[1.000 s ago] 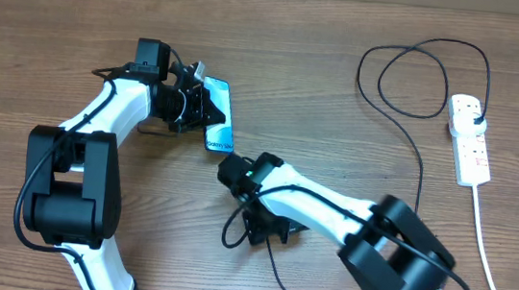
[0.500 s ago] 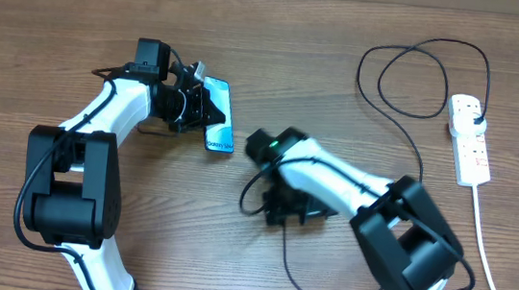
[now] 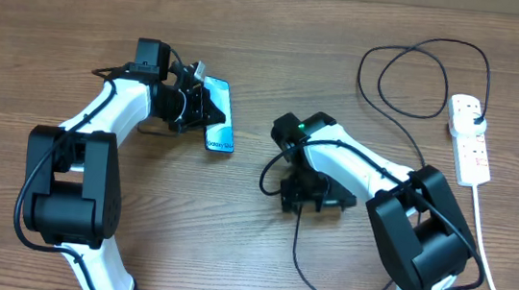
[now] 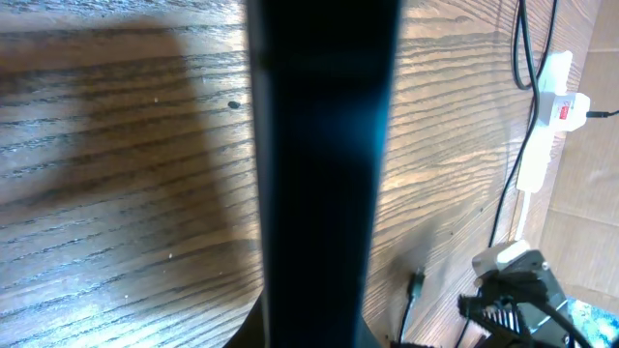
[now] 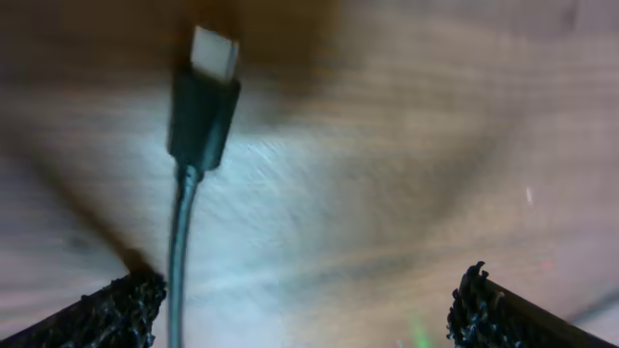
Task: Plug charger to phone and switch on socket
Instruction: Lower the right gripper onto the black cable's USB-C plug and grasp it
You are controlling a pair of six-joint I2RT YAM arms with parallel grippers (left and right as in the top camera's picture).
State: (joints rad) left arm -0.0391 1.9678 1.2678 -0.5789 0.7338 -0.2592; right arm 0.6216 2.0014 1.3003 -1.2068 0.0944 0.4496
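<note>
Phone [image 3: 221,117] sat clamped in closed left gripper [image 3: 192,109], tilted, probably to present its port. Loose tip of charger [image 5: 203,92] lay on table [image 3: 348,38] beneath right gripper [image 5: 305,314], whose fingers were spread and empty, apparently lined up for pickup. Socket [image 3: 470,140] was well apart, unswitched as far as I could judge.

Phone [image 3: 219,114] left on table [image 3: 59,27], socket [image 3: 469,138] far right, charger [image 5: 201,116] between

Right pincer [image 5: 309,314] wider apart, farther right from phone [image 3: 218,115]
</note>
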